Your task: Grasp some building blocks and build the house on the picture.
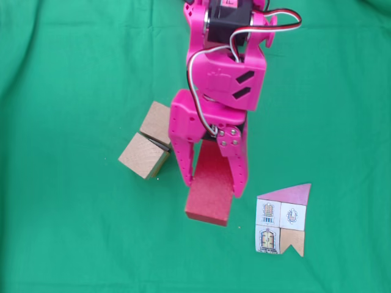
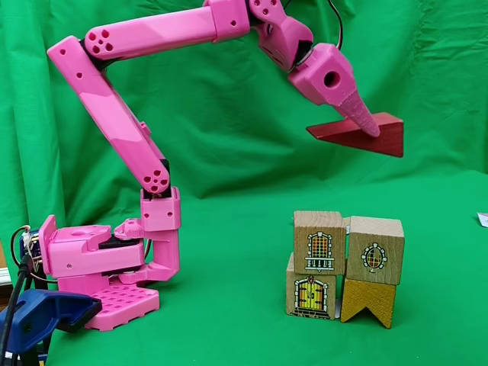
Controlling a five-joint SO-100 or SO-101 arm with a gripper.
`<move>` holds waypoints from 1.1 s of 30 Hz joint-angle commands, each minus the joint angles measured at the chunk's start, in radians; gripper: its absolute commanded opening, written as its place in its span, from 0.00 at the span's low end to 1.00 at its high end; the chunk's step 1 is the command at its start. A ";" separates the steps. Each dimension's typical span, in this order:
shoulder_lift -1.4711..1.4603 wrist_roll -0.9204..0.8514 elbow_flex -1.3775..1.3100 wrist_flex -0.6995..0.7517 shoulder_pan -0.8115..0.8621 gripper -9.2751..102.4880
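Note:
My pink gripper point(image 1: 212, 189) is shut on a dark red block point(image 1: 208, 204), one finger on each long side. In the side fixed view the gripper point(image 2: 370, 130) holds that red block point(image 2: 385, 137) high in the air, above the wooden blocks. From above I see two light-brown cubes point(image 1: 142, 155) point(image 1: 157, 121) touching each other, left of the gripper. From the side they are two stacks of two. A window block point(image 2: 318, 240) sits on a door block point(image 2: 309, 293), and a round-window block point(image 2: 375, 248) sits on a notched tan block point(image 2: 367, 301). The picture point(image 1: 282, 217), a flat house card, lies to the right of the red block.
Green cloth point(image 1: 73, 244) covers the table and hangs as a backdrop. The arm's base point(image 2: 107, 274) stands at the left of the side fixed view, with a blue clamp point(image 2: 46, 316) in front of it. The card's corner point(image 2: 483, 219) shows at that view's right edge.

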 commanded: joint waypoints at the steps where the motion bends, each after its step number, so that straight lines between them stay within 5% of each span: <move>1: 0.057 0.008 -0.032 0.005 0.028 0.30; 14: 0.186 0.008 -0.032 0.276 0.078 0.30; 33: 0.225 0.002 0.132 0.261 0.252 0.30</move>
